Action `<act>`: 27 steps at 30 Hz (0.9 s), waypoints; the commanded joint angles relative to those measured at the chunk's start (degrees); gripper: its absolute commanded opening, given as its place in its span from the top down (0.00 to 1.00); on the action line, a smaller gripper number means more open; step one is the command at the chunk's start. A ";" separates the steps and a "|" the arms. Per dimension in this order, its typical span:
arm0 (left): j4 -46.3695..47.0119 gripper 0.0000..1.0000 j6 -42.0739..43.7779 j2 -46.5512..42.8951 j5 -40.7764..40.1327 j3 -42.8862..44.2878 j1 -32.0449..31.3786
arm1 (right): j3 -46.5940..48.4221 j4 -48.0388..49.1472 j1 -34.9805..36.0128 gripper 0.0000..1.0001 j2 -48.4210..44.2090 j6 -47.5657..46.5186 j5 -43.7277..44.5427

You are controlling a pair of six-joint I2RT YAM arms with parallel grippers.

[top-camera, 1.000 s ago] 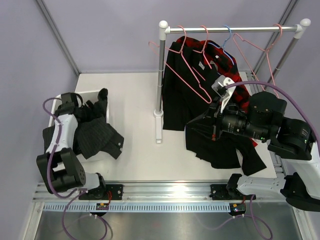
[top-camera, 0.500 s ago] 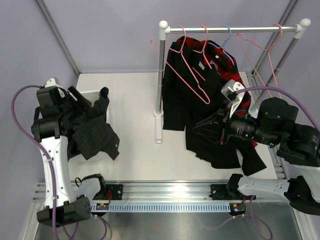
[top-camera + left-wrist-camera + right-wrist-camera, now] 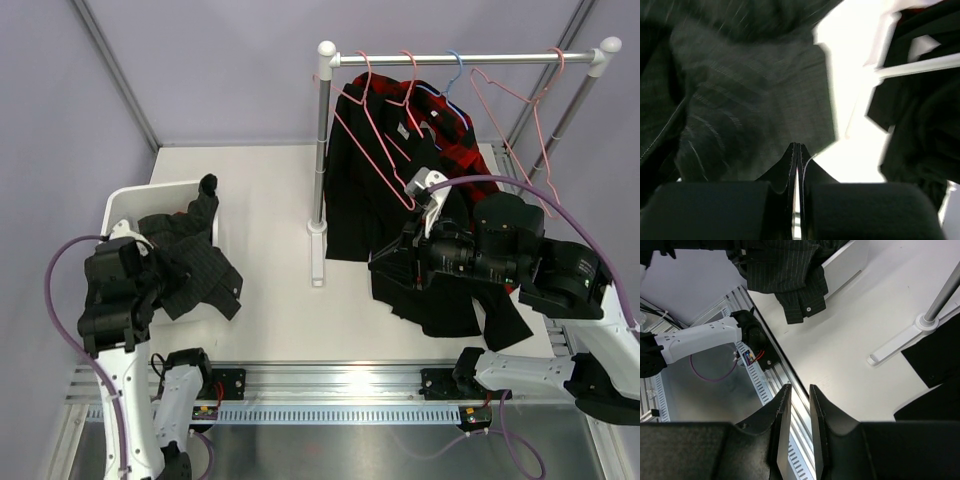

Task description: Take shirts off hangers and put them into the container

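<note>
We are showing the left pincer (image 3: 796, 152) hovering at the near left with its fingers pressed fully together on nothing we can see, just above the charcoal pinstriped shirt (image 3: 195, 270). This shirt is lying only partly in the white container (image 3: 125, 197): it is draping over the right rim, with a sleeve trailing onto the desk (image 3: 270, 200). The right pincer (image 3: 800, 387) is hanging with its fingers a narrow gap apart and holding nothing, in front of the black shirt (image 3: 350, 200), which is hanging from a pink hanger (image 3: 385, 150) on the rail (image 3: 460, 60). The red-and-black check shirt (image 3: 470, 140) is hanging just to the right, behind it. We are judging two hazards. The overhanging pinstriped cloth may be sliding out of the container under its own weight unless it is tucked in. A pull on the black shirt may be dragging its hanger off the rail, or snagging the neighbouring empty hangers, since the wires are crossing closely there.
</note>
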 commanded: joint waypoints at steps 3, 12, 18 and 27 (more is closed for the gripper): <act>-0.79 1.00 -4.49 2.46 -6.87 -8.84 -0.18 | 0.06 2.40 0.36 0.73 -2.88 -0.65 -2.25; 14.05 1.00 -10.38 19.67 -5.29 -10.36 0.00 | -0.74 1.61 0.36 0.73 -8.07 0.05 -1.11; 19.77 1.00 -10.39 47.62 -1.53 -4.73 0.00 | 0.06 0.73 0.36 0.73 -9.74 0.49 -1.19; 20.39 1.00 -5.56 50.82 -3.29 -2.72 1.67 | -1.35 1.61 0.27 0.75 -11.50 2.69 -2.50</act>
